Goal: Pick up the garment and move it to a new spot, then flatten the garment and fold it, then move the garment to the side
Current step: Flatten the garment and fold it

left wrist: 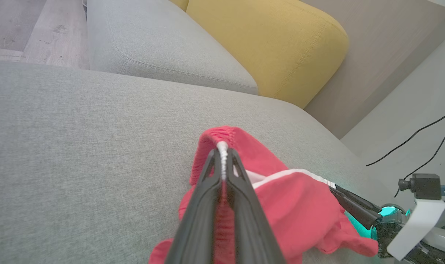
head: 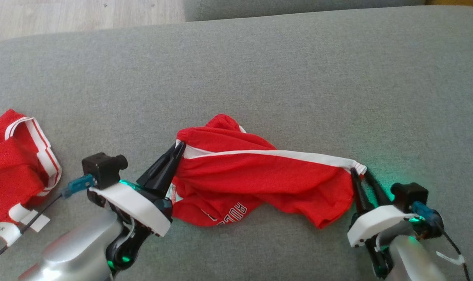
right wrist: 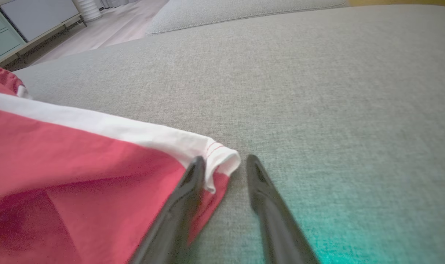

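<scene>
The garment (head: 259,175) is red with a white stripe and some white lettering. It lies stretched left to right on the grey sofa cushion (head: 298,70). My left gripper (head: 179,146) is shut on the garment's gathered left end; the left wrist view shows the fingers (left wrist: 222,152) pinching the ruffled red and white edge (left wrist: 226,137). My right gripper (head: 359,169) stands at the garment's right end. In the right wrist view its jaws (right wrist: 225,159) stand apart, and the white hem corner (right wrist: 218,154) lies between them against the left finger.
A second red garment with white trim (head: 18,168) lies at the cushion's left edge. A yellow cushion (left wrist: 273,44) and another grey seat (left wrist: 152,40) sit beyond. Wooden floor (head: 84,15) shows at the far left, and black cables (left wrist: 420,146) hang to the right.
</scene>
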Robot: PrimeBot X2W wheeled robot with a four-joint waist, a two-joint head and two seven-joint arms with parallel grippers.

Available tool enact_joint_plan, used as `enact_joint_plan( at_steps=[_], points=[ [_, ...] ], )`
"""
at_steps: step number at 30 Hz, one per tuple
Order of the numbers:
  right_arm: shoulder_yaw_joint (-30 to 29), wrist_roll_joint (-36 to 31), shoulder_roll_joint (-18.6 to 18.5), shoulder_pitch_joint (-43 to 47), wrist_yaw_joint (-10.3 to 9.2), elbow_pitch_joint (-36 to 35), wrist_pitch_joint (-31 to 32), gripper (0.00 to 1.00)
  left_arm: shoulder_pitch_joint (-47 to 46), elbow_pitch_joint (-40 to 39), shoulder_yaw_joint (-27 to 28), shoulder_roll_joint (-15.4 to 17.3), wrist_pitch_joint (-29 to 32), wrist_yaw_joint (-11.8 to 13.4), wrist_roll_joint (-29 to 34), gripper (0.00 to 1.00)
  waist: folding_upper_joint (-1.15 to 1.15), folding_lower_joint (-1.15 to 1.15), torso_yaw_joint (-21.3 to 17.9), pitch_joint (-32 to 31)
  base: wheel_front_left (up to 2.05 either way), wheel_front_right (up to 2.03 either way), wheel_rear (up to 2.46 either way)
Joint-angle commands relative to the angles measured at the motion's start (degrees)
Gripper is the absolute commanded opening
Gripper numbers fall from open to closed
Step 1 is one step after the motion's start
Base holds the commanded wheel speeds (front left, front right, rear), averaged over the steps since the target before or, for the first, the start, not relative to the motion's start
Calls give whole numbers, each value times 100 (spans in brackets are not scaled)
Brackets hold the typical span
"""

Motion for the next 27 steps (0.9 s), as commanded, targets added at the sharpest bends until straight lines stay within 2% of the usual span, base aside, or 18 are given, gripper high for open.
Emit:
enact_joint_plan(
  at_steps=[1, 6, 13, 17, 20, 23, 27],
  points=[
    [175, -51, -18, -174, -4, -55, -28, 0, -181, -96, 198, 153, -77, -22, -3, 0, 0, 0, -5, -5, 0, 0, 0],
    [-83, -252, -18, -239, -4, -308, -28, 0, -200, -97, 281, 154, -86, -25, 26, 0, 0, 0, -50, -5, 0, 0, 0],
    [-608, -815, -90, -742, -4, -1517, -28, 0, -793, -542, 868, 215, -100, -34, 70, 0, 0, 0, -139, 219, 0, 0, 0],
    [-573, -915, -475, -1598, -4, -1934, -28, 0, -1763, -742, 1018, 234, 83, -36, -43, 0, 0, 0, -196, 523, 0, 0, 0],
    [-571, -900, -835, -2527, -4, -2008, -28, 0, -2714, -613, 1152, 169, 336, -36, -142, 0, 0, 0, -288, 838, 0, 0, 0],
    [-653, -861, -1146, -3477, -4, -1960, -21, 0, -3714, -283, 1294, -51, 405, -36, -107, 0, 0, 0, -364, 1178, 0, 0, 0],
    [-844, -962, -1409, -4441, -4, -1953, -25, 0, -4780, 273, 1503, -477, 134, -37, 17, 0, 0, 0, -468, 1459, 0, 0, 0]
  ],
)
